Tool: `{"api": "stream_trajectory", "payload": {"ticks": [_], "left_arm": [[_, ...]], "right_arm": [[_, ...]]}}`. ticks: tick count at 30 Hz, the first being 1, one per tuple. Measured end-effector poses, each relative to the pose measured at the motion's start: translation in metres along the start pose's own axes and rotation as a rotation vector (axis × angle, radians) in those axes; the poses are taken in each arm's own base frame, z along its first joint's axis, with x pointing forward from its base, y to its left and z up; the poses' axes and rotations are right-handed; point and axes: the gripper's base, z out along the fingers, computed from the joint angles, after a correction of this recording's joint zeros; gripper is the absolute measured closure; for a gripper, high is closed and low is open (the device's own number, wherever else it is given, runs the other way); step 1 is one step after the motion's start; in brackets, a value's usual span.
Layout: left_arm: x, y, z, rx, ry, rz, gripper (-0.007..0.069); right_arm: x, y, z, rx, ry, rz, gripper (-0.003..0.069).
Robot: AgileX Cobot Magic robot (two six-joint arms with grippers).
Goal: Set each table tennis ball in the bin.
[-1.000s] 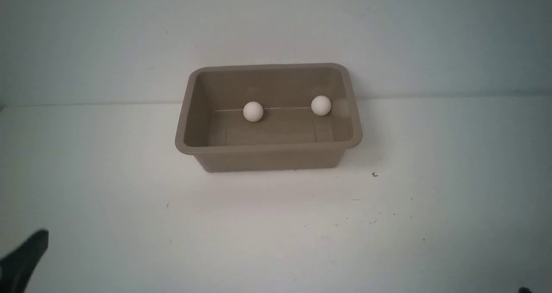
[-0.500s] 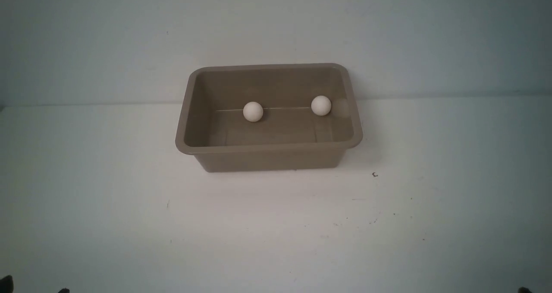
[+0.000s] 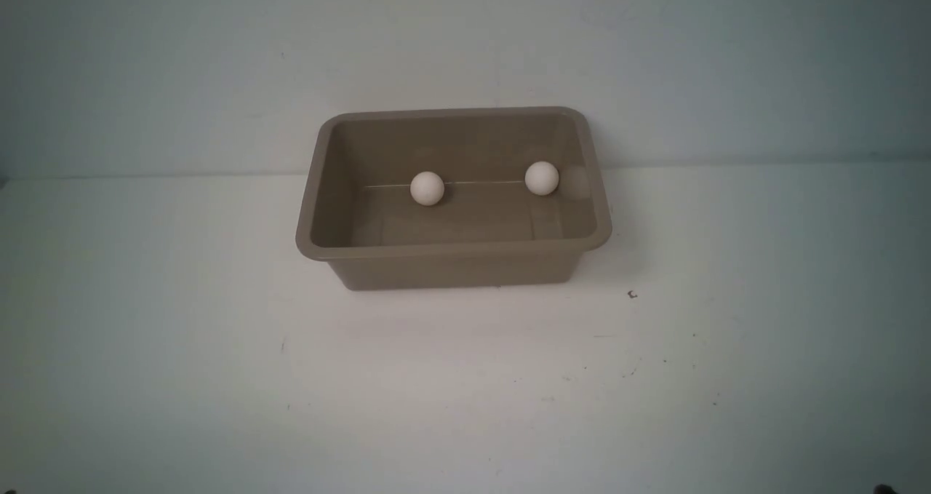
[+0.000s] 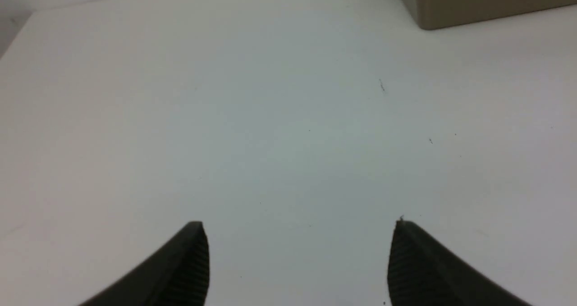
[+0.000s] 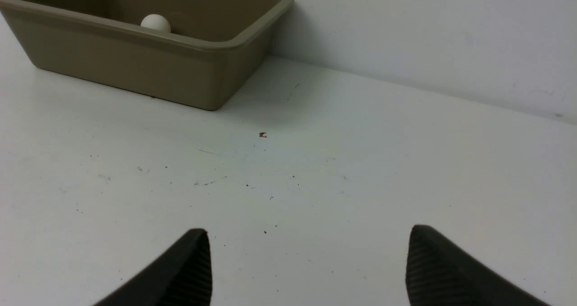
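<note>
Left hand [image 4: 297, 234] gone from front.

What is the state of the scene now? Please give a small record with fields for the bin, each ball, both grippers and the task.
bin: taupe-brown tub on the white table, against the wall
left ball: ball inside the bin, at the far wall
right ball: ball inside the bin, near its right corner
left gripper: left gripper open, empty, over bare table
right gripper: right gripper open, empty, apart from the bin
task: both balls in the bin
</note>
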Motion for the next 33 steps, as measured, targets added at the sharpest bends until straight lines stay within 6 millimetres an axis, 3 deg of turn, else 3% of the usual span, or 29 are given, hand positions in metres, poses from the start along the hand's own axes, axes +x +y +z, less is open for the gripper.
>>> {"api": "stream_trajectory", "payload": {"ticks": [33], "left_arm": [[-0.0009,0.0003,-0.0067,-0.007,-0.071,0.0,0.0146]], "right_arm": [[0.0,0.0,0.0,0.0,0.0,0.0,0.0134]]}}
